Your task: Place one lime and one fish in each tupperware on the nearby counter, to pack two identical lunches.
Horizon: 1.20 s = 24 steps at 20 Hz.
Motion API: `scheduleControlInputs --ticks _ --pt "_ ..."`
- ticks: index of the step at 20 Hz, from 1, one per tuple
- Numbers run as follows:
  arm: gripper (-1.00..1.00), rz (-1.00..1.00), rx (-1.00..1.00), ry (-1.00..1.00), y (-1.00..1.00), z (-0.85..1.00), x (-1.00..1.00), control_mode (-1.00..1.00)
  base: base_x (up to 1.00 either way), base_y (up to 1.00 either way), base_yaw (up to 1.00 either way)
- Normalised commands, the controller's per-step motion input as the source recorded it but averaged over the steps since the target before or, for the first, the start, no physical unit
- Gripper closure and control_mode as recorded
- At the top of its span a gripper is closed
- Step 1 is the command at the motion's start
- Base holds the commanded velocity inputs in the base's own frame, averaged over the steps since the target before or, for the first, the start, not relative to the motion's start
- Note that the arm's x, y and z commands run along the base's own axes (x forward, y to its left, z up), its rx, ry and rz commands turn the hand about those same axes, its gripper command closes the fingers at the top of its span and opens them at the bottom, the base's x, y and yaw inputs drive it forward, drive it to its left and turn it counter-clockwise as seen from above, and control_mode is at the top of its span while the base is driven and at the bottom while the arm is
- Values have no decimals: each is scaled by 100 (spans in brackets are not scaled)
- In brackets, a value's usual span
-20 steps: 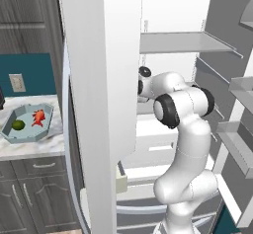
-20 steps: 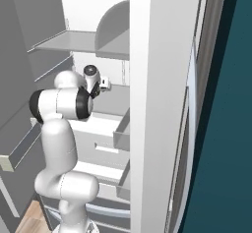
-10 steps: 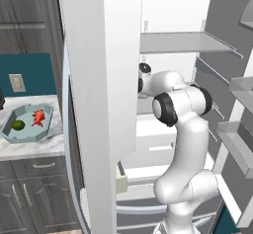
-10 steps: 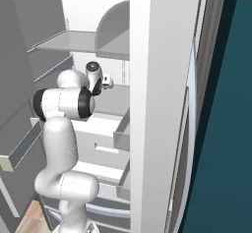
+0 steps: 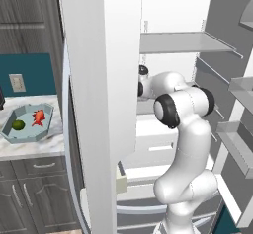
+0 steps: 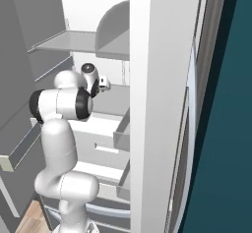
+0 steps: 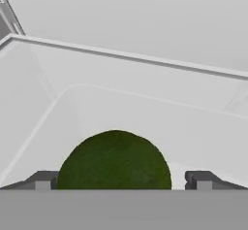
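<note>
White arm (image 5: 183,144) bent at the elbow, forearm reaching level into the fridge (image 5: 168,11), wrist under its shelf (image 5: 185,42), fingers (image 7: 43,179) spread wide either side of a lime (image 7: 115,160)

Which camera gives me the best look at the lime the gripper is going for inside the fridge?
The hand view: the lime sits large between the gripper's fingertips, which stand apart on either side. In the left base view the open fridge door and the arm cover that spot; in the right base view the hand does.

lime (image 7: 114,160): matt, finely rough; counter (image 5: 29,148): marble-look; arm (image 5: 185,144): glossy white
</note>
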Motion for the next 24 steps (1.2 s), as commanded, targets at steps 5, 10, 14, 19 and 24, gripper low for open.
scheduleControlInputs --ticks 5,10,14,19,24 --pt "-100 0 -2 1 0 -61 -23 -100 0 0 0" --pt "-100 0 -1 0 0 -51 0 -100 0 0 0" --pt "-100 0 0 0 1 -30 0 -100 0 0 0" --pt "-100 0 0 0 7 -15 6 -100 0 0 0" --pt "-100 0 0 0 14 -9 26 -100 0 0 0"
